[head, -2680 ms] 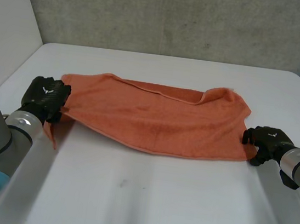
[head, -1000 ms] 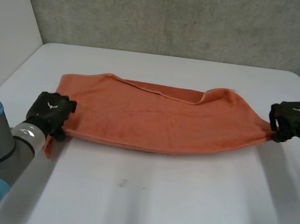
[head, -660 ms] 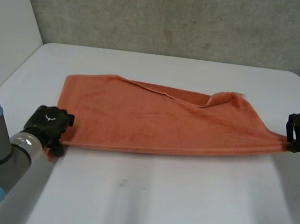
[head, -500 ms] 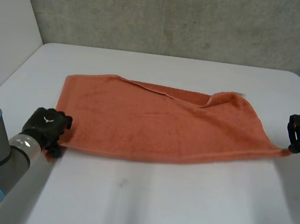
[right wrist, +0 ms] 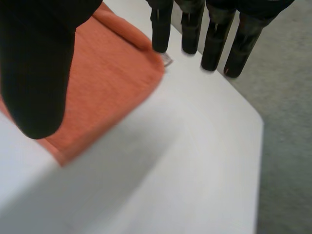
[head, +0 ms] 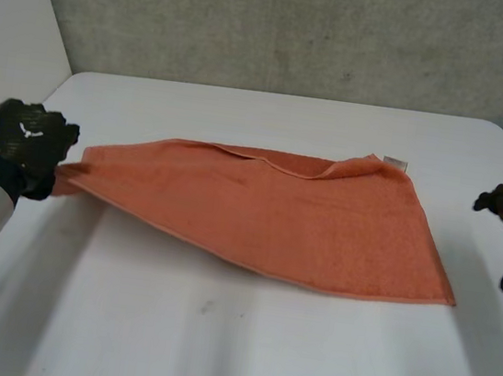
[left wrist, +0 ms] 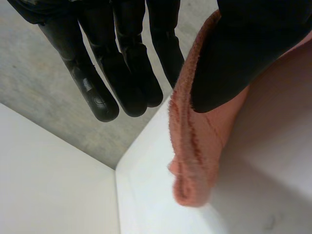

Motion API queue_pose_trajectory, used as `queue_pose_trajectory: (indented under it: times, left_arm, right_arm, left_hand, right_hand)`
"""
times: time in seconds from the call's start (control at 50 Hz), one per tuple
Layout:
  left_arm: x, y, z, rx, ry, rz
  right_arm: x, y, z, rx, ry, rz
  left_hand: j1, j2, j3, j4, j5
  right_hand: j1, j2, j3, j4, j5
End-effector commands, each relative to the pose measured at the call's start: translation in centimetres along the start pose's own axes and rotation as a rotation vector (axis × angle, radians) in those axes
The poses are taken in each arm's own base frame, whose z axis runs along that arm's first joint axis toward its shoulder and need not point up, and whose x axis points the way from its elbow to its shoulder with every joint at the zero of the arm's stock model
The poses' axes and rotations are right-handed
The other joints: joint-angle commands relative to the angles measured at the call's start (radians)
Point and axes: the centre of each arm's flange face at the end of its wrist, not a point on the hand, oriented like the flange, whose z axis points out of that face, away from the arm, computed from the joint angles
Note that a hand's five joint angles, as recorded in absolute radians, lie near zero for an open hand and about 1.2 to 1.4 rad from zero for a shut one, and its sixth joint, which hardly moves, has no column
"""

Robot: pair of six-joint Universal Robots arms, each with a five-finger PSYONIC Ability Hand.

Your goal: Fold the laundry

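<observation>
Orange towel [head: 267, 213], white tag [head: 396, 161] (writing unreadable)

White table [head: 239, 353]; orange towel [head: 302, 223] spread mostly flat across middle, left corner raised.

Wht table [head: 239, 353], grey concrete wall [head: 300, 28]

The head camera looked down from behind and between the arms, taking in the whole white worktop [head: 239, 353] toward the grey concrete wall [head: 300, 28]. Each wrist camera sat very near, sighting along its own black palm: left hand [left wrist: 97, 83], right hand [right wrist: 36, 68]. All three views shared the orange terry towel [head: 275, 219].
</observation>
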Motion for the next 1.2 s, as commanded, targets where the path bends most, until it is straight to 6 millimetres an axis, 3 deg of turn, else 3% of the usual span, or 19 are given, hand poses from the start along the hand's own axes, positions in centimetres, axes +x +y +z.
queue_pose_trajectory:
  times: [0.02, 0.1, 0.32, 0.52, 1.2]
  left_arm:
    - [1.5, 3.1, 2.5, -0.103, 0.062, -0.022]
    - [1.1, 3.9, 3.5, -0.127, 0.052, -0.028]
    - [0.6, 4.9, 5.4, -0.142, 0.033, -0.045]
    - [1.5, 6.4, 6.1, -0.177, 0.058, -0.056]
    - [1.6, 6.4, 6.2, -0.17, 0.057, -0.054]
  right_arm:
    - [-3.3, 2.6, 1.7, 0.053, -0.156, 0.165]
    - [-5.0, 4.3, 2.7, 0.045, -0.246, 0.223]
    - [-6.8, 7.4, 5.1, 0.023, -0.312, 0.246]
    - [-6.6, 7.8, 6.3, 0.069, -0.278, 0.201]
    - [-5.5, 8.5, 9.3, 0.076, -0.2, 0.143]
  left_hand:
    - [0.251, 0.2, 0.206, 0.205, 0.261]
    - [0.251, 0.2, 0.206, 0.205, 0.261]
    - [0.251, 0.2, 0.206, 0.205, 0.261]
    - [0.251, 0.2, 0.206, 0.205, 0.261]
    - [0.251, 0.2, 0.206, 0.205, 0.261]
  right_hand:
    - [-0.111, -0.169, -0.184, -0.182, -0.163]
    - [-0.064, -0.121, -0.136, -0.134, -0.115]
    - [0.253, 0.196, 0.181, 0.183, 0.202]
    - [0.442, 0.384, 0.369, 0.372, 0.39]
    - [0.565, 0.508, 0.493, 0.495, 0.514]
